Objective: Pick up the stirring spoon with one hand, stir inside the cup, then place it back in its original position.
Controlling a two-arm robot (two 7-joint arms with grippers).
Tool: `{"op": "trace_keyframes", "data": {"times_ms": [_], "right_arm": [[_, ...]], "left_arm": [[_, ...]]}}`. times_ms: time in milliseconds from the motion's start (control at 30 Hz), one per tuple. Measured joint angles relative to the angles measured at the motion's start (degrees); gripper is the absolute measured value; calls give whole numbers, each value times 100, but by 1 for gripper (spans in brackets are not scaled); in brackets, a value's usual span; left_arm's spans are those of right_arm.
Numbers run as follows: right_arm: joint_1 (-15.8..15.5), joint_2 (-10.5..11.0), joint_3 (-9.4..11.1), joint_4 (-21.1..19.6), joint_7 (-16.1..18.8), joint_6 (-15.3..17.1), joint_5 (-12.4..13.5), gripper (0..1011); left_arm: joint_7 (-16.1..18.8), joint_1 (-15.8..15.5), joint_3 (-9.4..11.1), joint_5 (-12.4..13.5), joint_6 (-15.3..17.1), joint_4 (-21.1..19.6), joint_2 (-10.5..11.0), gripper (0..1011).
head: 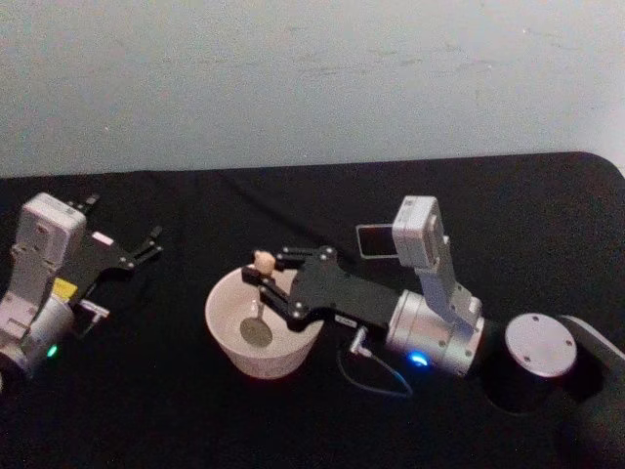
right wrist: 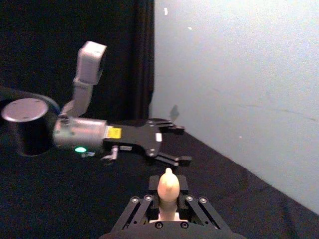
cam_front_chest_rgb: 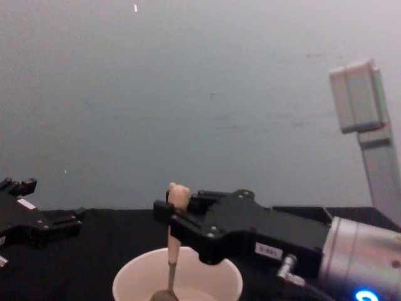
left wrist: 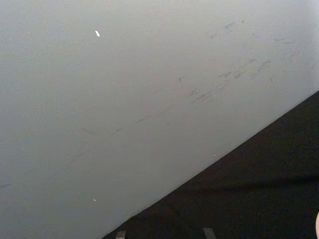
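I've got the right pincer (head: 264, 283) clamped on the stirring spoon (cam_front_chest_rgb: 170, 258) just under its bear knob, so it hangs upright with its bowl below in the cup (head: 256, 363) for stirring; the left pincer (right wrist: 182, 144) is parked well aside, fingers spread

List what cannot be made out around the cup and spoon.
Head view: the right gripper covers the stirring spoon mid-handle; whether the cup holds liquid cannot be told.
Chest view: the bottom edge cuts off the cup's base and part of the spoon's bowl; the left edge cuts off the left gripper behind its fingers.
Right wrist view: the right gripper's own frame hides the spoon below its knob.
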Motion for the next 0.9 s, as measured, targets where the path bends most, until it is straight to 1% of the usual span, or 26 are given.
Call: {"op": "trace_keyframes", "data": {"times_ms": [33,167,367,533,667,900], "right_arm": [[62,-67,2,97,-61,-21,-33,203],[205,-198,44,325,-195,-67,-106,203],[292,-259,121,494,-281,-85,-166,203],[288,-240,179,522,-282,-81,-178,203],[233,-193,212,456,-263,-74,-175,203],[64,-7,300,210,-225,-6,-105,203]], "left_arm": [[0,0,0,0,0,0,0,1002],[0,0,0,0,0,0,0,1002],[-1,0,0,0,0,0,0,1001],[0,0,0,0,0,0,0,1001],[0,0,0,0,0,0,0,1001],[0,0,0,0,0,0,0,1001]]}}
